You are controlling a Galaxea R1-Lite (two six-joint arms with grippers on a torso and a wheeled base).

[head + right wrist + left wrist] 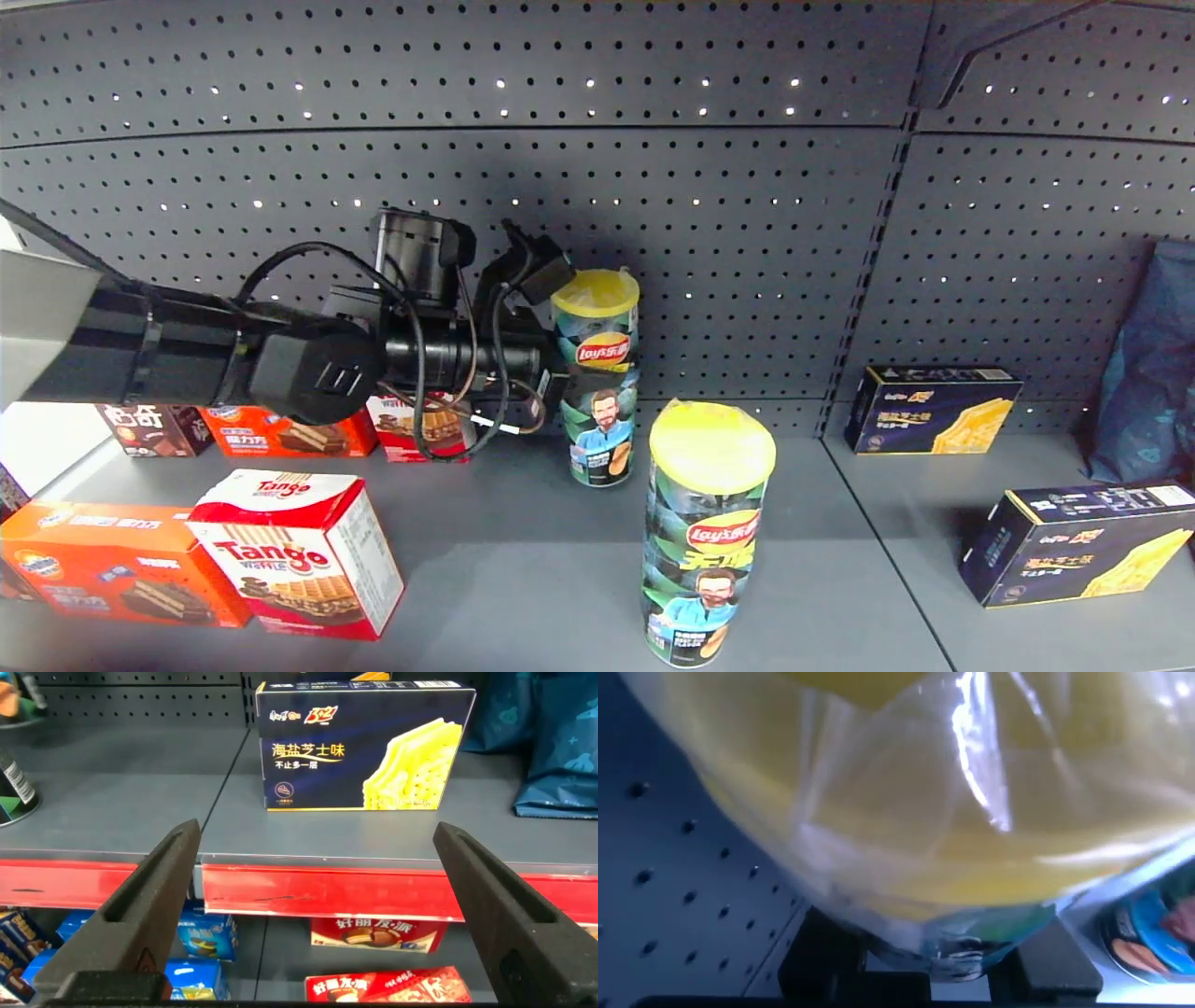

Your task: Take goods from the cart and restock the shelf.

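Wafer box [297,551] front-left on shelf [523,560] | left gripper [558,381] clamped on rear chips can [597,373], can upright, base just above shelf, near pegboard [747,233] | front chips can [705,532] standing just right, apart | right gripper [318,905] fingers wide apart, facing cracker box [364,747]

A can [971,926] with a yellow lid [906,784] under glossy clear film looms very close, its green body set between the two dark fingers [831,957] of the gripper [943,966], a grey pegboard [673,868] just beside it.
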